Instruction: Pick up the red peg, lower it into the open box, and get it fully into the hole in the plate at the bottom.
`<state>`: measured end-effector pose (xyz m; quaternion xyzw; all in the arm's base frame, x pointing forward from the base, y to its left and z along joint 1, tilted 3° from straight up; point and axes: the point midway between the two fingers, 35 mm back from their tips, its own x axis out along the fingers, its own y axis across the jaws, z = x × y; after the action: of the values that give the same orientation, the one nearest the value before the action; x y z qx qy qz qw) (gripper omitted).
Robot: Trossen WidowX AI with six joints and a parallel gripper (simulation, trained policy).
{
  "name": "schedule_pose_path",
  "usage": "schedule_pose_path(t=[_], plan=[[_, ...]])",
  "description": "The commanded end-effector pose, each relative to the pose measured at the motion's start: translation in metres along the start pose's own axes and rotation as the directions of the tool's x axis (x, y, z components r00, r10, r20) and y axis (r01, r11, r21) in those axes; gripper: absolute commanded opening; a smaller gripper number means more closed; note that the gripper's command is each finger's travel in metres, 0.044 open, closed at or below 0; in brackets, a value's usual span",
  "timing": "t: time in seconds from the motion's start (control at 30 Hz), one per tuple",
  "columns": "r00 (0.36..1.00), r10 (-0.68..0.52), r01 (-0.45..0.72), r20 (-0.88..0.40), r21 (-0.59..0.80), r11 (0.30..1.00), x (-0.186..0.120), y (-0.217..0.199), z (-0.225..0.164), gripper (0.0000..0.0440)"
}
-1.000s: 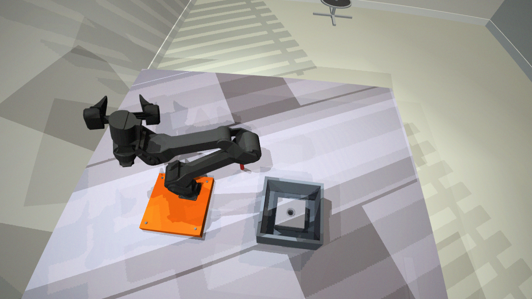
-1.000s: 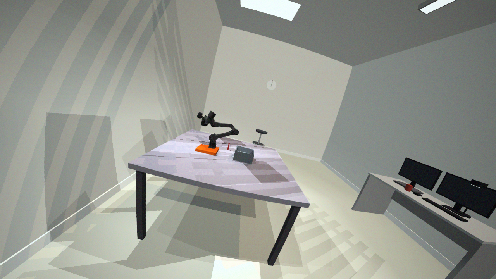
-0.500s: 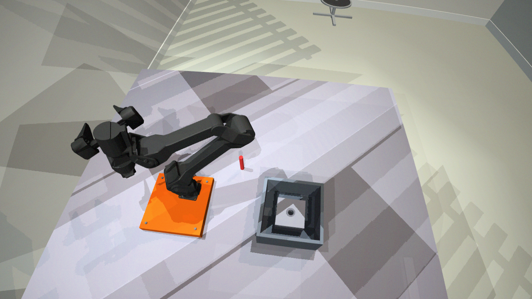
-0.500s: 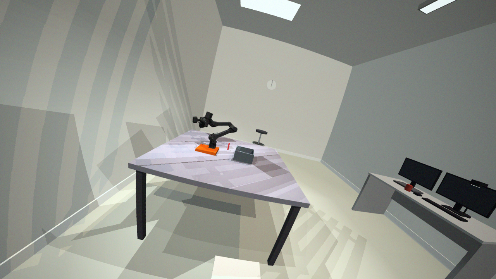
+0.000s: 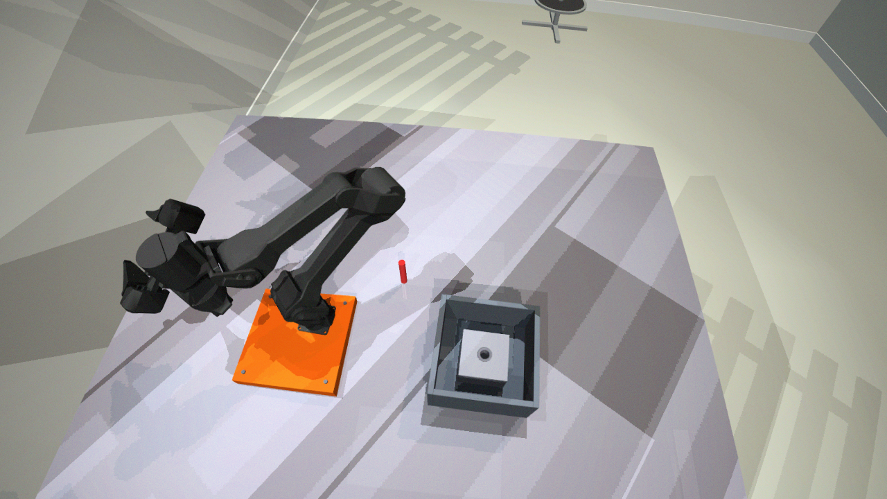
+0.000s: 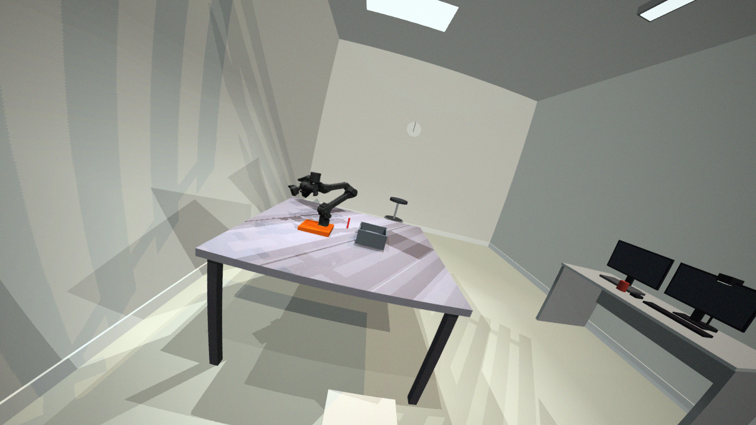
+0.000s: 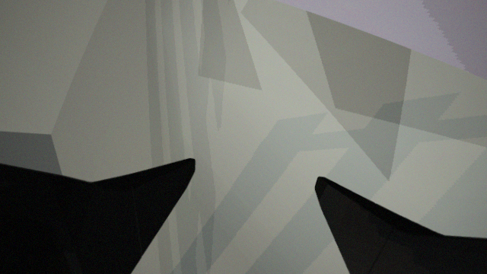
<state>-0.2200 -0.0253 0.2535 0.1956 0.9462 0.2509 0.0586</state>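
Claw (image 5: 137, 239) (image 6: 295, 183) (image 7: 254, 173) almost fully open, gripping nothing, out at ten o'clock from the orange base (image 5: 291, 372) (image 6: 312, 227) in the top view! Over to the red peg (image 5: 402, 272) (image 6: 348, 222), upright on the table (image 5: 595, 434) (image 6: 338, 269) at two o'clock: pick-up yet to come, so swing clockwise, come down and line up.

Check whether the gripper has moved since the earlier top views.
Yes: the gripper has swung down the picture; the lower of its fingers is now level with the orange plate's upper edge.
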Motion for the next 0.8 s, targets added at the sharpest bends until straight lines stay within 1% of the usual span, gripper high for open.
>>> schedule_pose_path(t=[0.0, 0.17, 0.33, 0.57, 0.77], plan=[[0.997, -0.075, 0.072, -0.022, -0.091, 0.993, -0.006, -0.016, -0.005, 0.0440], [0.982, -0.183, 0.167, -0.051, -0.227, 0.960, -0.019, -0.041, -0.010, 0.0440], [0.954, -0.290, 0.244, -0.078, -0.359, 0.901, -0.035, -0.063, -0.016, 0.0440], [0.894, -0.434, 0.314, -0.112, -0.536, 0.784, -0.062, -0.092, -0.023, 0.0440], [0.824, -0.550, 0.331, -0.136, -0.672, 0.663, -0.090, -0.113, -0.028, 0.0440]])
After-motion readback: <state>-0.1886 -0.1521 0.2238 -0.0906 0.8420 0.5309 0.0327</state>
